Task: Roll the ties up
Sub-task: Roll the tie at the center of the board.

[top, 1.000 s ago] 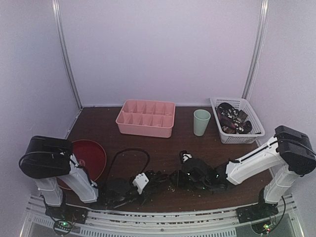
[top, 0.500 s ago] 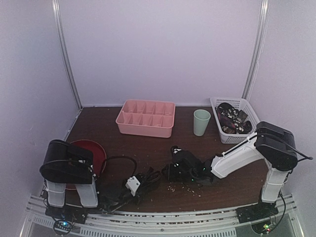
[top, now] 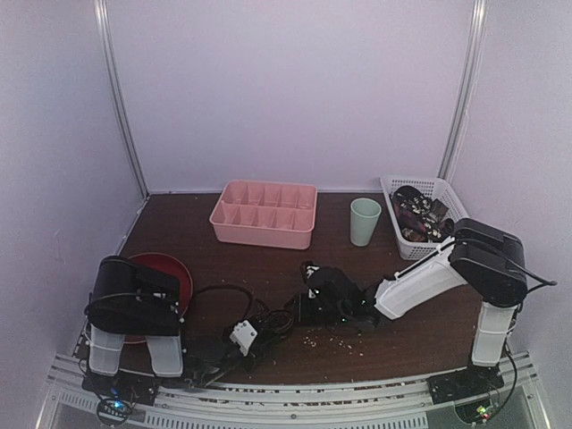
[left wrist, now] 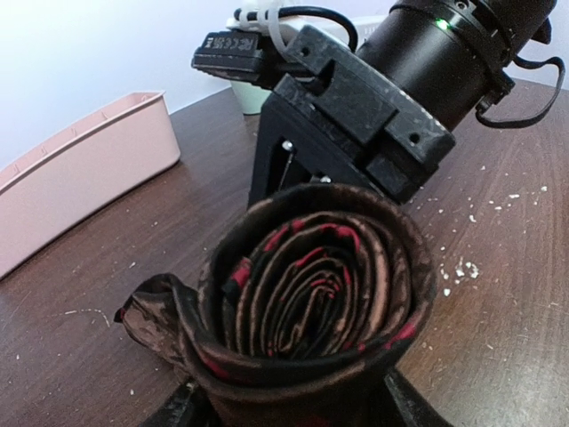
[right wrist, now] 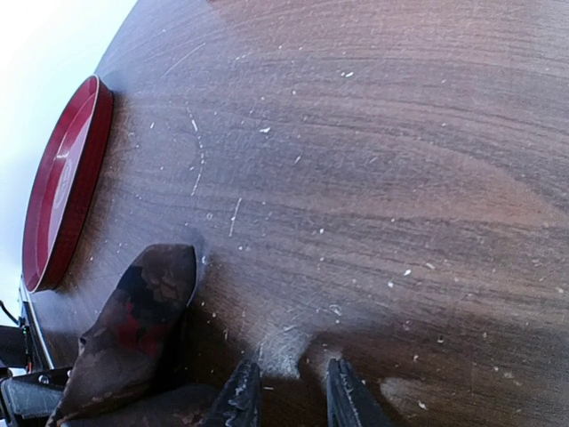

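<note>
A tie (left wrist: 320, 294) of dark brown fabric with red marks stands rolled into a coil on the table, and its loose tip (left wrist: 147, 316) sticks out to the left. My left gripper (left wrist: 289, 411) is open, with a finger low on each side of the coil. In the top view the coil (top: 282, 320) is a small dark lump between the two grippers. My right gripper (right wrist: 292, 391) stands just behind the coil, its jaws a little apart over bare wood with nothing between them. The tie's tip (right wrist: 133, 320) lies to its left.
At the back stand a pink compartment tray (top: 264, 213), a pale green cup (top: 365, 221) and a white basket (top: 451, 234) with more ties in it. A red plate (top: 170, 279) lies by the left arm. A black cable (top: 219, 295) loops near the coil. Crumbs (top: 335, 340) dot the wood.
The left arm has folded back and its jaws have widened around the coil. The right arm has reached further left, staying close behind the coil.
</note>
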`<control>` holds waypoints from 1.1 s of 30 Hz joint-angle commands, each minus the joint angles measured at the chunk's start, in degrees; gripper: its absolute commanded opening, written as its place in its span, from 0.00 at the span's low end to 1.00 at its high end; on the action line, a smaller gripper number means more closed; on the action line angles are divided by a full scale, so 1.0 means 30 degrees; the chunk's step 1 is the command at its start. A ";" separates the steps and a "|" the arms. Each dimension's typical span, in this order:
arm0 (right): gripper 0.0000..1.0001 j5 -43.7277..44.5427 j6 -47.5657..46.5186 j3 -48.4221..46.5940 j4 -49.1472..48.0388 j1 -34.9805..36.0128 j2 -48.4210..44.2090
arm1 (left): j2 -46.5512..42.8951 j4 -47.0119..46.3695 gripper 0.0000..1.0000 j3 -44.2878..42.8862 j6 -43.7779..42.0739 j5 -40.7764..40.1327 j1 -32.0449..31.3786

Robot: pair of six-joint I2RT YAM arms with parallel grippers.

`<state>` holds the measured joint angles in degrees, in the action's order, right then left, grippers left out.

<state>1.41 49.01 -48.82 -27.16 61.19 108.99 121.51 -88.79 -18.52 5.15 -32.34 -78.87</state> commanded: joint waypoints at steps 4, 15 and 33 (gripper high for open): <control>0.28 -0.0337 -0.0495 0.0020 0.0147 -0.0030 0.0206 | -0.0255 0.2058 0.62 -0.0357 0.0042 0.0149 0.0022; 0.27 0.0251 -0.1002 -0.0529 0.1077 -0.0364 0.0342 | -0.1917 0.5578 0.74 -0.0677 0.0982 0.3122 0.0908; 0.28 0.1453 -0.0781 -0.0167 0.3082 -0.0619 -0.1319 | -0.4368 1.1542 0.76 -0.2042 0.0715 0.4955 0.2003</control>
<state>1.93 46.26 -49.56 -24.62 59.70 108.60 108.92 -58.24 -24.77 7.62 -19.27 -73.10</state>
